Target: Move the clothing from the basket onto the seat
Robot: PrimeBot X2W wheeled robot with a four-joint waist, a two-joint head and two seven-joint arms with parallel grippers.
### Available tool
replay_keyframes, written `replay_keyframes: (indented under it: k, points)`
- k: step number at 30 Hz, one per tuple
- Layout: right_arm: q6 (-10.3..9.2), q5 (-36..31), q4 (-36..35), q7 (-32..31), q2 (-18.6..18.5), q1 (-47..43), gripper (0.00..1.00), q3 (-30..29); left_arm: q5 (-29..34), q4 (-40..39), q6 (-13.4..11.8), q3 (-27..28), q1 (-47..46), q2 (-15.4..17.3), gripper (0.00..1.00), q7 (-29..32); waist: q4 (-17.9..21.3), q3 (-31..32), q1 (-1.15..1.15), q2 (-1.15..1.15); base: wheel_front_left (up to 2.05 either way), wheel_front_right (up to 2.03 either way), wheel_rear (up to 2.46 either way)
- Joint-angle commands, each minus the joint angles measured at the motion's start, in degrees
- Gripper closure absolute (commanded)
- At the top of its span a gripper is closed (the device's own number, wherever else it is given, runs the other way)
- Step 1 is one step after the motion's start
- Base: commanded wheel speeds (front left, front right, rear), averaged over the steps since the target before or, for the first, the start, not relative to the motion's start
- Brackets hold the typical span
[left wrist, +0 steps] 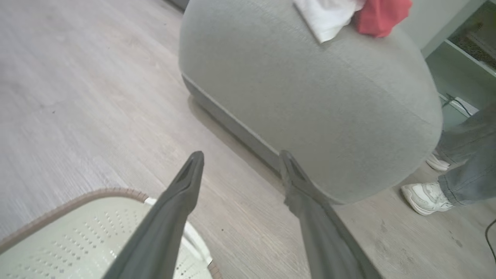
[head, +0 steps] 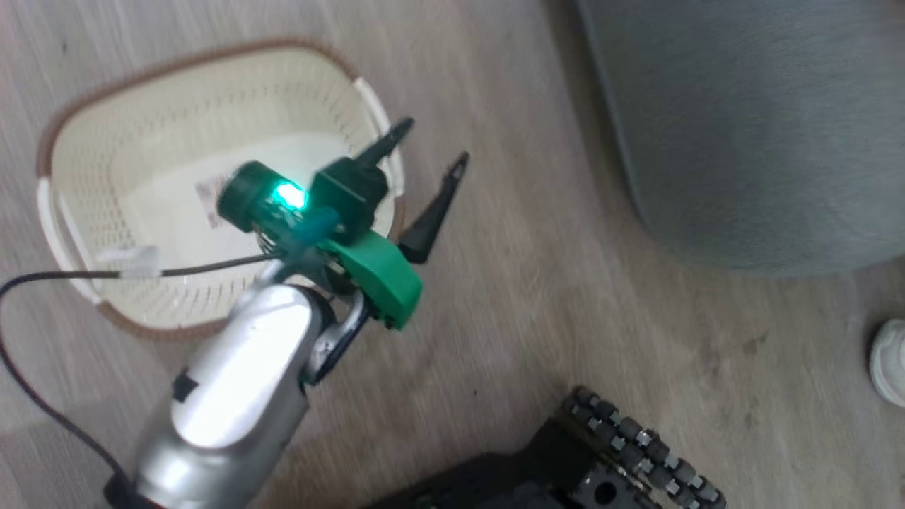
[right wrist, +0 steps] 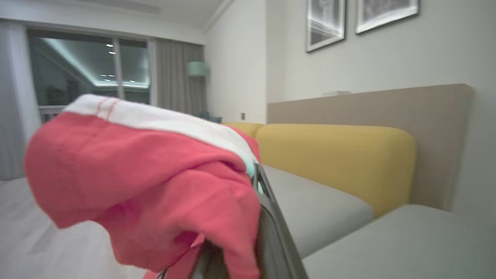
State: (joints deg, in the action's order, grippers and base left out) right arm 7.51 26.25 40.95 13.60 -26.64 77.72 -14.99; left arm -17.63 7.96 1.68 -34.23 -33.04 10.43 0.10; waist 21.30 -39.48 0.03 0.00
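Colours in your views, itemised.
You have: clothing (right wrist: 147,174) bright red, white band with thin red stripes; basket (head: 127,141) cream, dotted with holes, brown rim; seat (left wrist: 310,97) grey-green; floor (head: 565,283) pale grey wood-grain; sofa cushion (right wrist: 341,155) mustard yellow.

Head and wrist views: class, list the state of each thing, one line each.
basket: upright, empty.
left gripper: open, empty.
right gripper: shut on held garment.
held garment: red, hanging crumpled.
seat: carries laid clothing.
laid clothing: red and white, crumpled.
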Motion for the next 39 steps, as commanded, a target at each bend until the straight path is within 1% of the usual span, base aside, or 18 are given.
replay_keyframes:
  k: [1,3,6,8,11,12,14,15,17,19,22,24,28,31,32,35,37,39]
  points:
    - [-0.02,-1.47,-0.22,-0.4,-2.39,0.88,1.0,-1.82,0.04,-2.65,-0.3,1.64,-1.16,0.59,0.0,-0.29,-3.49,-5.28,-0.03,0.0,0.0,0.0,0.0]
    - [-0.02,-4.84,3.43,-0.68,-4.73,4.15,1.0,-6.18,-0.09,-3.51,-0.43,2.0,-1.49,0.93,0.0,-0.17,-4.42,-7.54,-0.03,0.0,0.0,0.0,0.0]
    - [-0.02,-9.26,8.81,0.08,-6.27,6.75,1.0,-14.65,0.34,-5.37,-0.76,2.27,-1.94,2.01,0.0,0.8,-4.36,-11.51,-0.03,0.0,0.0,0.0,0.0]
    - [-0.02,-12.35,11.73,0.78,-5.98,6.24,1.0,-19.53,0.79,-6.31,-0.68,1.96,-2.2,2.62,0.0,1.5,-4.42,-13.54,-0.03,0.0,0.0,0.0,0.0]
    - [-0.02,-16.98,14.44,1.29,-3.49,4.04,1.0,-24.8,1.13,-7.15,-0.61,1.34,-1.96,3.17,0.0,2.26,-4.32,-15.44,-0.03,0.0,0.0,0.0,0.0]
    - [-0.02,-18.14,13.82,1.34,-2.45,3.55,0.89,-26.53,1.24,-7.27,-0.65,1.16,-1.79,3.34,0.0,2.45,-4.28,-15.78,-0.03,0.0,0.0,0.0,0.0]
    - [-0.02,-20.24,11.0,1.37,-0.07,2.58,0.5,-30.17,1.26,-7.51,-0.87,1.02,-1.31,3.59,0.0,2.59,-4.04,-16.02,-0.03,0.0,0.0,0.0,0.0]
    - [-0.02,-22.59,8.33,1.38,2.36,1.66,0.0,-32.44,0.92,-7.78,-1.38,1.49,-0.79,3.93,0.0,2.85,-3.5,-15.86,-0.03,0.0,0.0,0.0,0.0]
    - [-0.02,-25.15,6.53,1.38,4.24,0.65,0.0,-33.04,0.56,-8.09,-2.2,2.68,-0.5,4.54,0.0,2.62,-2.91,-14.73,-0.03,0.0,0.0,0.0,0.0]
    - [-0.02,-27.3,5.8,1.39,5.33,-0.47,0.0,-32.34,-0.03,-8.34,-2.74,3.8,-0.3,4.96,0.0,2.22,-2.47,-13.02,-0.03,0.0,0.0,0.0,0.0]
    - [-0.02,-29.39,5.62,1.39,5.87,-3.1,0.0,-27.93,-1.28,-7.85,-3.16,4.95,0.43,5.06,0.0,1.39,-2.01,-9.23,-0.03,0.0,0.0,0.0,0.0]
    - [-0.02,-30.26,5.4,1.39,5.64,-6.27,0.0,-23.26,-2.66,-6.76,-3.25,5.47,1.5,4.53,0.0,0.46,-2.06,-5.86,-0.03,0.0,0.0,0.0,0.0]
    - [-0.02,-27.83,2.96,1.4,5.53,-15.07,0.0,-13.99,-5.63,-3.12,-3.25,5.95,4.85,2.65,0.0,-2.39,-3.29,2.29,-0.03,0.0,0.0,0.0,0.0]
    - [-0.02,-23.16,-0.46,1.4,6.47,-23.77,0.0,-7.13,-8.03,0.26,-3.28,6.6,8.19,1.36,0.0,-4.95,-4.56,8.67,-0.03,0.0,0.0,0.0,0.0]
    - [-0.02,-23.16,-0.46,1.4,6.47,-23.77,0.0,-7.13,-8.03,0.26,-3.28,6.6,8.19,1.36,0.0,-4.95,-4.56,8.67,-0.03,0.0,0.0,0.0,0.0]
    - [-0.02,-18.67,-4.85,0.97,6.96,-32.74,0.0,-3.74,-10.12,3.39,-3.13,7.28,11.2,0.39,0.0,-7.27,-6.09,14.28,-0.03,0.0,0.0,0.0,0.0]
    - [-0.02,-17.61,-8.41,0.26,6.72,-38.26,0.0,-3.67,-11.32,4.88,-3.34,8.05,12.77,0.01,0.0,-8.49,-6.85,17.0,-0.03,0.0,0.0,0.0,0.0]
    - [-0.02,-16.08,-12.09,-0.96,7.14,-42.68,0.0,-4.84,-12.42,5.7,-3.68,9.11,14.03,-0.07,0.0,-9.58,-7.17,18.84,-0.03,0.0,0.0,0.0,0.0]
